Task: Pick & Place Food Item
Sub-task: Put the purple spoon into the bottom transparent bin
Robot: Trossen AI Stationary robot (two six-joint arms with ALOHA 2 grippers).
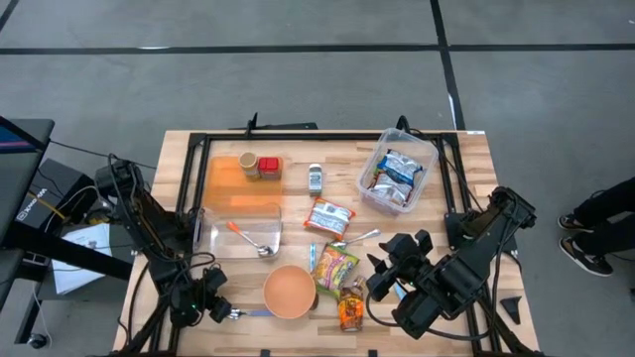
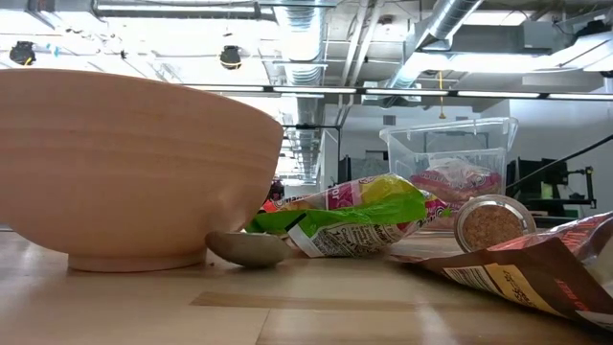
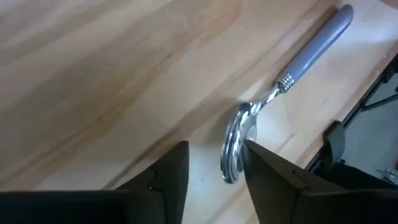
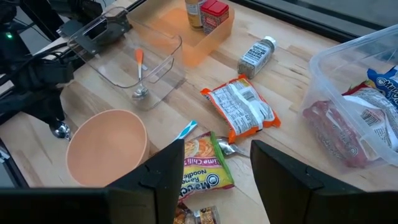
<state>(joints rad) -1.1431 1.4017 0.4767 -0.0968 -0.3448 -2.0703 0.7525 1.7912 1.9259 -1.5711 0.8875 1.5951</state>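
Left gripper [image 3: 214, 177] sits low, fingers parted astride the spoon [image 3: 273, 102] bowl, positioned for pickup; right gripper [image 4: 214, 174] waits, parted, empty.

Ceiling lights [image 2: 230, 57] are glaring white in the low view, washing out the far room. The near bowl [image 2: 124, 168] is showing sharp and clear. The table [image 1: 298, 159] is lying evenly lit, casting only faint shadows.

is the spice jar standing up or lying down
Lying down. The spice jar rests on its side on the table, cap pointing away from the noodle packet.
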